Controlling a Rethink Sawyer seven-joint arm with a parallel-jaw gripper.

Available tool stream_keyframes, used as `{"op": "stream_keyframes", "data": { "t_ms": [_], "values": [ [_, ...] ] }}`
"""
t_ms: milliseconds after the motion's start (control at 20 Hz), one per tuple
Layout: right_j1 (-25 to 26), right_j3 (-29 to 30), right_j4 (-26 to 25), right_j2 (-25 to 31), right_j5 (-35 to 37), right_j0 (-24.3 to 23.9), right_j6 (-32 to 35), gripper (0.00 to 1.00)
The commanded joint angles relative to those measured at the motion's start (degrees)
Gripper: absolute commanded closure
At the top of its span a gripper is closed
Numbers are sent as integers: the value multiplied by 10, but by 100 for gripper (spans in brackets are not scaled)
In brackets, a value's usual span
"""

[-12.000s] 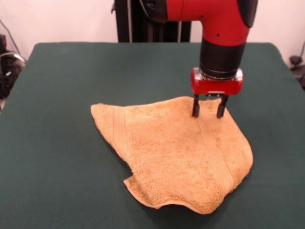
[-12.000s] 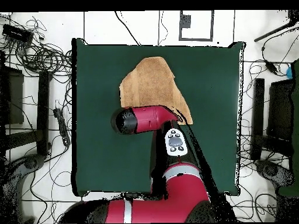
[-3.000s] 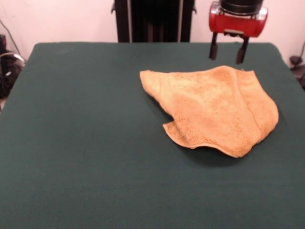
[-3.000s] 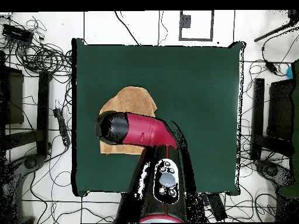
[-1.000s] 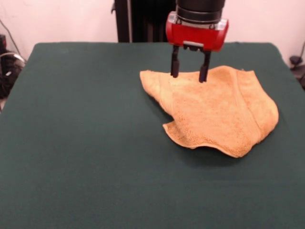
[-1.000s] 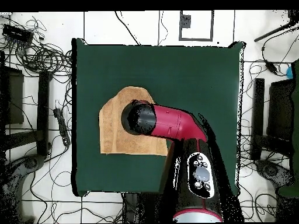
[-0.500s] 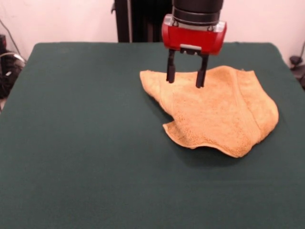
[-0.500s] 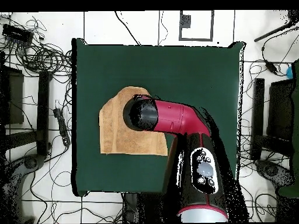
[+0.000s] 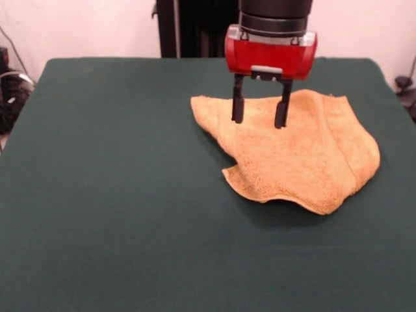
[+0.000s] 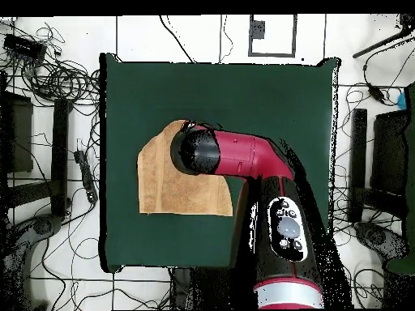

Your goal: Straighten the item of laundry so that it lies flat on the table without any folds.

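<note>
Over the towel's middle, the red-bodied gripper (image 9: 259, 112) with black fingers hangs spread apart, pinching nothing.
Beneath it the rumpled mustard terry-cloth towel (image 9: 299, 153) lies right of centre on the dark green cloth-covered table (image 9: 117, 195), its near edge curled and lifted.

The towel (image 9: 292, 153) is a soft terry cloth with a rough, looped, matt surface, and a flatter woven band crosses it near one end. The table (image 9: 117, 195) is covered with a smooth, matt cloth. The gripper (image 9: 259, 112) has a glossy red shell and matt black fingers (image 9: 238, 107).
</note>
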Motion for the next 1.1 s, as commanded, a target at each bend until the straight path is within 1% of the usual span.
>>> {"op": "stream_keyframes", "data": {
  "t_ms": [50, 650, 900, 1100],
  "values": [
    [41, -5, -28, 83, -37, -7, -13, 0],
    [70, -28, -71, 60, -23, -1, 1, 0],
    [75, -21, -81, 62, -19, -4, 4, 0],
    [77, -18, -76, 70, 3, -7, 4, 0]
  ]
}}
